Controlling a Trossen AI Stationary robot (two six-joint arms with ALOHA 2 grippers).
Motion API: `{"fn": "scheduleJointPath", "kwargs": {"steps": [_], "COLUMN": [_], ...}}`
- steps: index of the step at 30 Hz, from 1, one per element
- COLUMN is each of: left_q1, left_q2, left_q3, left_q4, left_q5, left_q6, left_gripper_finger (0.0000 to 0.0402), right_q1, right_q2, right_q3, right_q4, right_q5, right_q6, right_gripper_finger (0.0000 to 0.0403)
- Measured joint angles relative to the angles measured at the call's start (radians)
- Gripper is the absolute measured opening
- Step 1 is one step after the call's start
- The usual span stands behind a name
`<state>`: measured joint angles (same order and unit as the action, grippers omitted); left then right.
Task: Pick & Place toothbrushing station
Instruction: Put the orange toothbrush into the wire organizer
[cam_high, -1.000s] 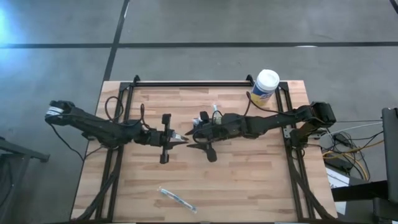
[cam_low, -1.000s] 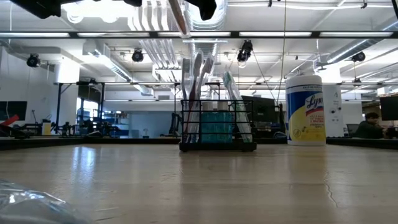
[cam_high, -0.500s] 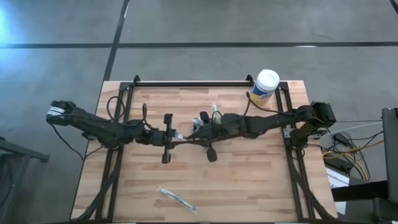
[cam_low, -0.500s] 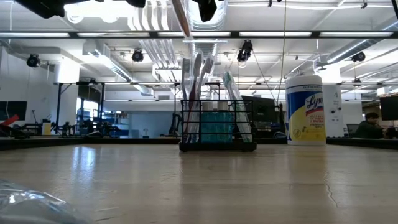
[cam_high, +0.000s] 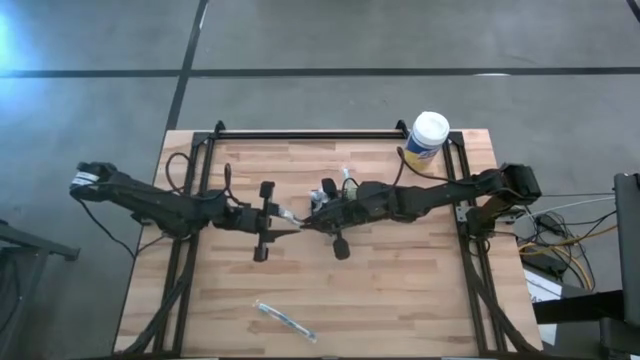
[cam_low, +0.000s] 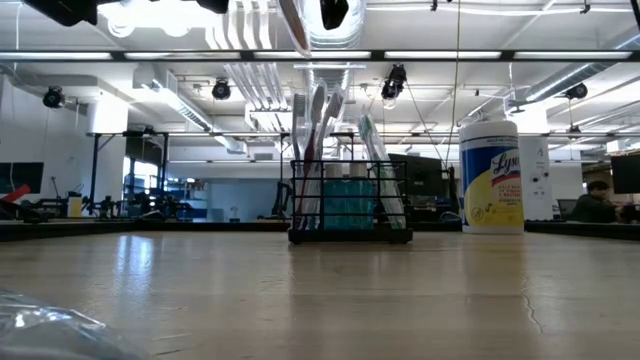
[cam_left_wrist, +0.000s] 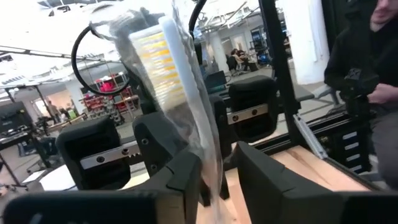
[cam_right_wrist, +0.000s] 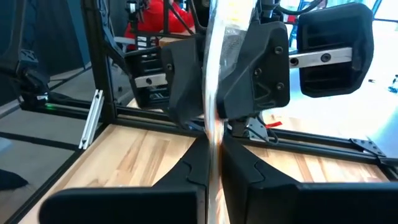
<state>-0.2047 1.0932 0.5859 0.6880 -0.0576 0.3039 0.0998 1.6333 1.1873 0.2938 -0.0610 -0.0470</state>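
Observation:
The toothbrushing station (cam_low: 350, 205), a black wire-mesh caddy with toothbrushes upright in it, stands on its base at the table's middle far part. In the high view my right arm mostly covers the station (cam_high: 345, 180). High above the table hangs a toothbrush (cam_left_wrist: 168, 68) with yellow bristles in clear wrap. My right gripper (cam_right_wrist: 214, 158) is shut on it. My left gripper (cam_left_wrist: 217, 177) faces the right one, open, its fingers on either side of the same toothbrush. My right gripper pinches the toothbrush's thin handle (cam_right_wrist: 213, 134) between its two fingers. They come level from the table's right side and lie across the handle. The toothbrush stands roughly upright, slightly tilted, lifted well clear of the table. My left gripper: whether a finger (cam_left_wrist: 186, 177) touches the wrap cannot be told.
A white-lidded, yellow-labelled round canister (cam_high: 428, 135) stands at the far right corner. Another wrapped toothbrush (cam_high: 285, 320) lies near the table's front edge. Black frame rails (cam_high: 185, 260) run along the table's left and right sides.
My right gripper has shut on the toothbrush's handle, which stays high above the table.

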Motion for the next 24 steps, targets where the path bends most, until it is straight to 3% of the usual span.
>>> {"fn": "scheduleJointPath", "kwargs": {"steps": [5, 14, 18, 24], "left_q1": [0.0, -0.002, -0.004, -0.004], "left_q2": [-0.092, -0.334, -0.422, -0.57], "left_q3": [-0.002, -0.011, -0.085, -0.255], "left_q4": [-0.137, -0.654, -0.688, -0.631], "left_q5": [0.017, 0.017, 0.017, 0.013], "left_q6": [-0.034, -0.194, -0.249, -0.266], "left_gripper_finger": [0.0123, 0.0122, 0.0089, 0.0008], "right_q1": [0.0, 0.0, 0.0, 0.0], "right_q2": [-0.011, -0.084, -0.134, -0.245], "right_q3": [-0.004, -0.051, -0.116, -0.265], "right_q4": [-0.002, -0.005, 0.079, 0.219], "right_q5": [0.0, 0.001, -0.023, -0.038], "right_q6": [0.001, -0.016, -0.033, -0.037], "right_gripper_finger": [0.0013, 0.0013, 0.0013, 0.0013]}}
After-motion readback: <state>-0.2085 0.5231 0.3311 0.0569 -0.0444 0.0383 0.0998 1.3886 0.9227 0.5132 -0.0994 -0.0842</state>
